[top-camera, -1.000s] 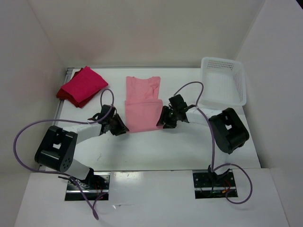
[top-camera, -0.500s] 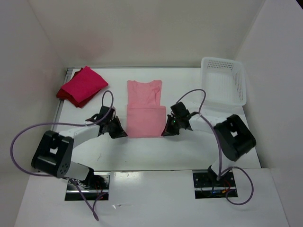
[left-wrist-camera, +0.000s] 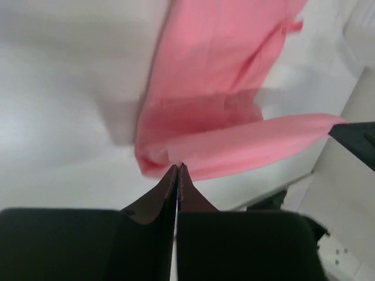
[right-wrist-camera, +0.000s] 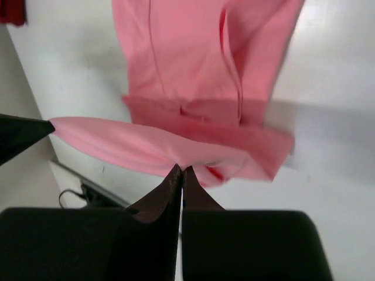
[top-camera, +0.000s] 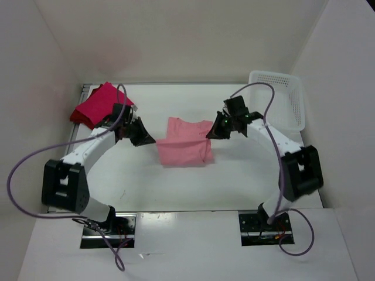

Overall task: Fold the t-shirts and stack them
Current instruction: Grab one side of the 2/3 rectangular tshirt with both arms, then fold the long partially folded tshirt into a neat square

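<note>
Gripping the salmon t-shirt (top-camera: 184, 149), left fingers (left-wrist-camera: 159, 196) and right fingers (right-wrist-camera: 167, 196) clench its edges; white basket (top-camera: 275, 75) stands apart.

We see the salmon t-shirt (top-camera: 183, 151) as soft matt cloth; the perforated basket (top-camera: 276, 104), white plastic; the table (top-camera: 234, 175), smooth.

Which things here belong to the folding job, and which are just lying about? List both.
Job: salmon pink t-shirt, pinched by the left gripper and the right gripper; folded red t-shirts.
Lying about: white basket.
</note>
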